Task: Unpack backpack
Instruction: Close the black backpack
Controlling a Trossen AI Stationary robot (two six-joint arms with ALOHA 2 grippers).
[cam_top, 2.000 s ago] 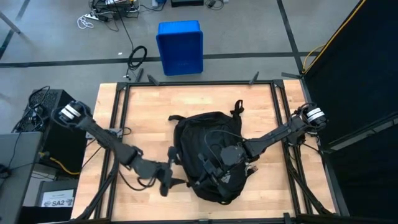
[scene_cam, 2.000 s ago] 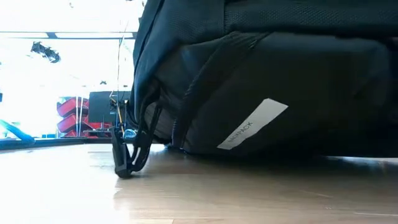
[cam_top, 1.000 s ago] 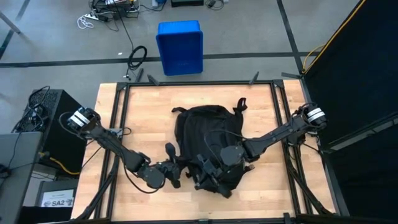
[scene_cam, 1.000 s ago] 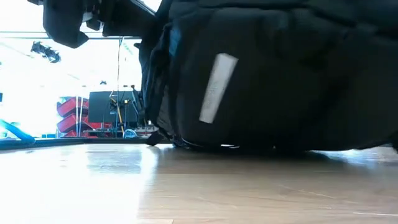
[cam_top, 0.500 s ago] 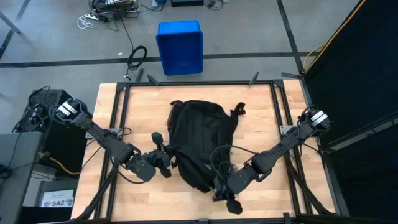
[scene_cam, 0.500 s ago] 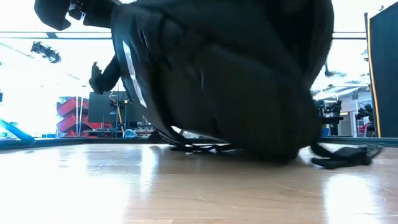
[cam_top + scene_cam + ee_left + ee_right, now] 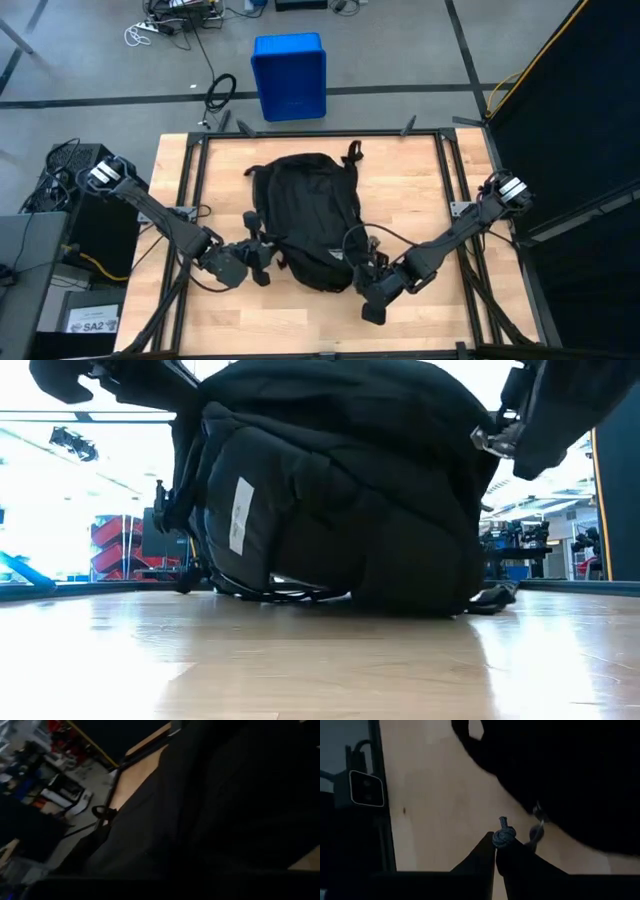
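Wooden tabletop (image 7: pixel 420 190) inside a black frame carries the backpack (image 7: pixel 305 215), which now lies stretched lengthwise at the table's middle, straps toward the far edge; half a second ago it sat a little nearer the right arm, and two seconds ago it was bunched up with the right gripper on top of it. The right gripper (image 7: pixel 496 851) has since dropped off to the bag's near right corner, and its fingers are clenched on a knotted zip-pull cord (image 7: pixel 504 838). The left gripper (image 7: pixel 262 250) presses against the bag's left flank; whether it is parted or closed cannot be told. With the pull in hand, the compartment looks about to be opened; nothing is out yet. Beyond the table stands a blue bin (image 7: pixel 290 75).
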